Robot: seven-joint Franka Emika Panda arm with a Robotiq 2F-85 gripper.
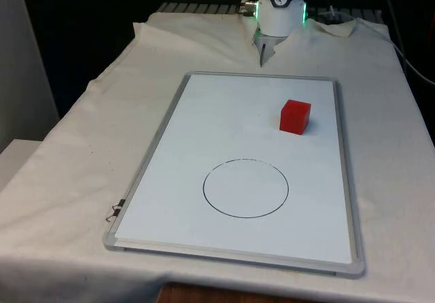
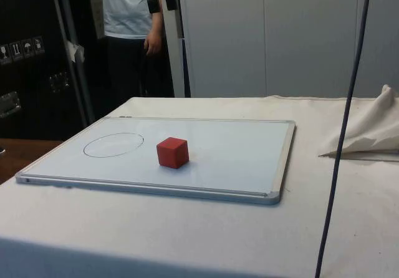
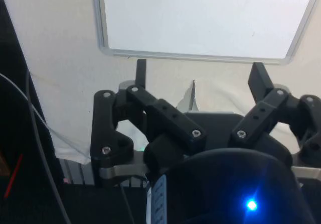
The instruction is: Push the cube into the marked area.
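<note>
A red cube (image 1: 295,116) (image 2: 173,152) rests on a whiteboard (image 1: 204,113) (image 2: 249,147) that lies flat on the cloth. It sits toward the board's far corner on the front view's right. A black circle (image 1: 245,187) (image 2: 113,144) is drawn on the board nearer the camera, a clear gap away from the cube. My gripper (image 3: 199,76) is open, its two black fingers (image 3: 141,72) spread wide with nothing between them. It hangs high above the whiteboard, well away from the cube.
A person (image 2: 131,16) stands behind the table in the side view. A dark cable (image 2: 341,141) hangs down across that view. The cloth bunches in a fold (image 1: 262,51) near the robot's base (image 1: 281,7). A small clip (image 1: 114,212) lies at the board's near corner.
</note>
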